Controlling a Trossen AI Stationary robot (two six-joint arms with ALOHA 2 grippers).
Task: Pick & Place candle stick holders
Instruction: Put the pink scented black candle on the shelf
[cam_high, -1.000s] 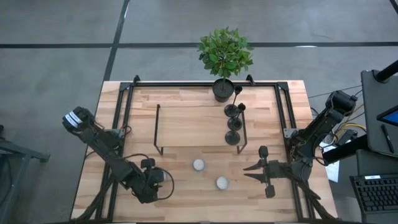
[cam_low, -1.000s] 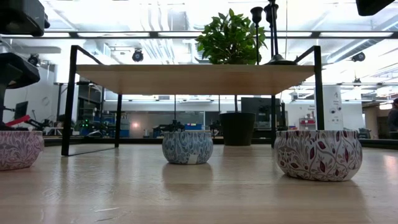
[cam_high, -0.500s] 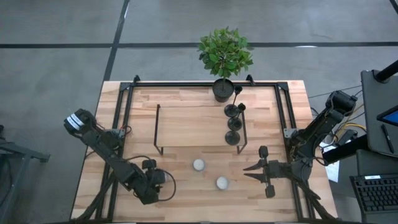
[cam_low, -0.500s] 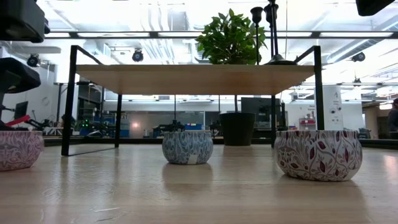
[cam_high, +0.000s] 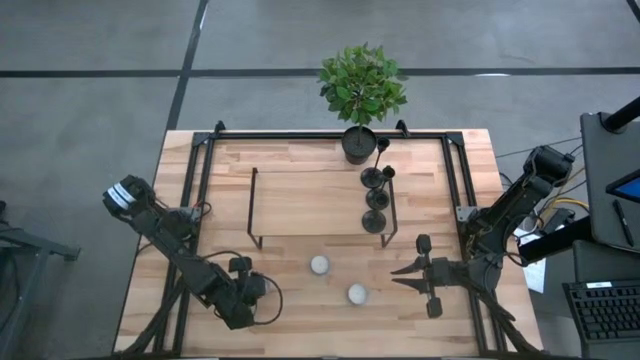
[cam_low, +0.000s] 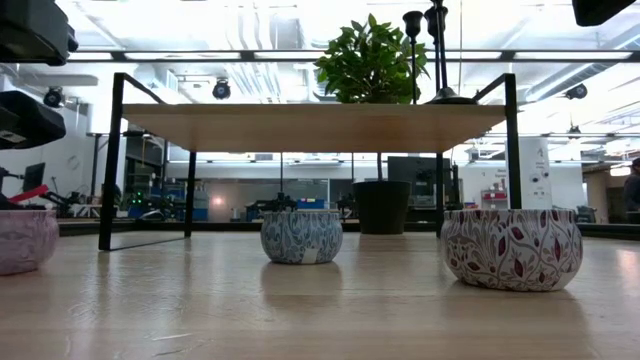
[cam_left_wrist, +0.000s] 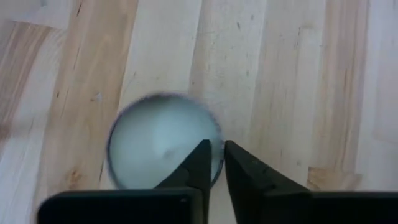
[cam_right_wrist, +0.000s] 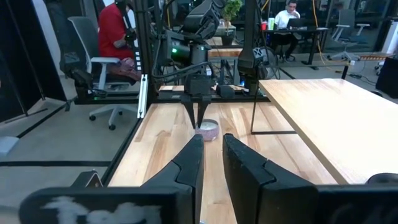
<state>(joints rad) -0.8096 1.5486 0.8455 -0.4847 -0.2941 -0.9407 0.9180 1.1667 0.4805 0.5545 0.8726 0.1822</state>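
Note:
Three black candle stick holders (cam_high: 372, 177) (cam_high: 377, 198) (cam_high: 373, 221) stand by their disc bases on the right end of a wooden shelf (cam_high: 300, 205); the low view shows their stems (cam_low: 437, 45). My left gripper (cam_high: 250, 288) (cam_left_wrist: 217, 149) points down at the near left, closing on a white candle tin (cam_left_wrist: 158, 146) (cam_low: 25, 240). My right gripper (cam_high: 392, 277) (cam_right_wrist: 212, 140) waits at the near right, pointing left, fingers almost together with nothing between them. My left gripper comes from above, pointing down, onto the candle tin's rim (cam_left_wrist: 214, 134). One finger (cam_left_wrist: 200, 163) is over the wax inside and the other (cam_left_wrist: 239, 167) is outside the wall. The tin stands upright on the table (cam_right_wrist: 208, 129).
Two more patterned candle tins (cam_high: 319, 265) (cam_high: 357, 294) stand on the table in front of the shelf. A potted plant (cam_high: 359, 143) stands at the far edge behind it. Black rails (cam_high: 200, 180) (cam_high: 455, 180) run along both table sides. People sit beyond the table.
My left gripper has nearly shut from about half open over the left candle tin. The tin has shifted a little toward the table's left edge.

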